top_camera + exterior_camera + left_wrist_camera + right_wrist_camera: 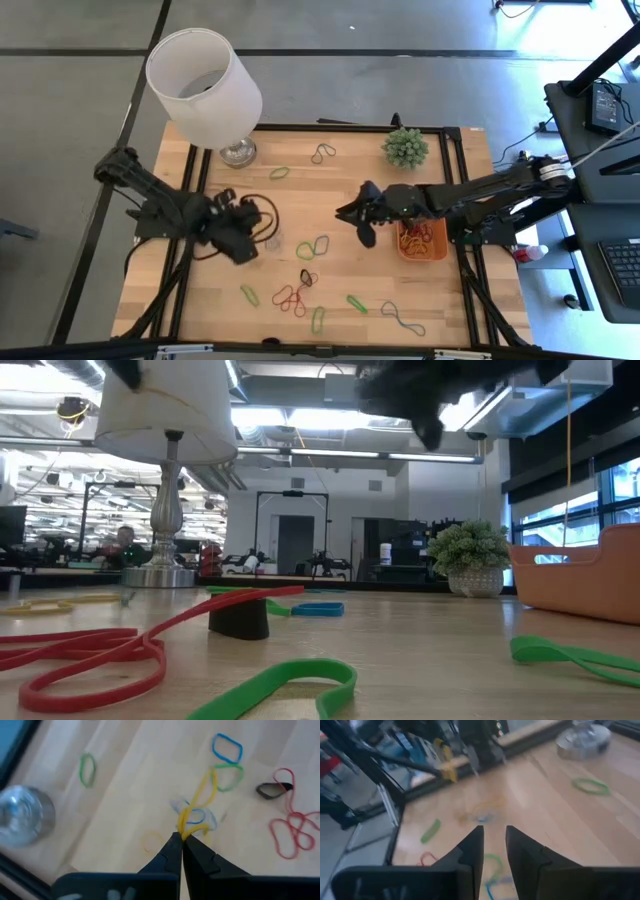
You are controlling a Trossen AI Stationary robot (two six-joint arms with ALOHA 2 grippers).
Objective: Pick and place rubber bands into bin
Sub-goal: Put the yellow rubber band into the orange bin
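Observation:
My left gripper is shut on a yellow rubber band over the table's left middle. More rubber bands lie flat on the wood: red ones, green ones, a dark one and a blue one. The orange bin sits at the right edge with bands inside, and it shows large in the low view. My right gripper hovers open just left of the bin, touching nothing. My left gripper pinches one end of the yellow band between its two fingertips, coming from above and pointing down. The doubled strands trail away from the fingertips as a long narrow loop. In the right wrist view the band hangs off the table.
A white-shaded lamp with a silver base stands at the far left. A small potted plant stands at the far edge, beyond the bin. A black frame rims the table. A pale band lies under my left gripper.

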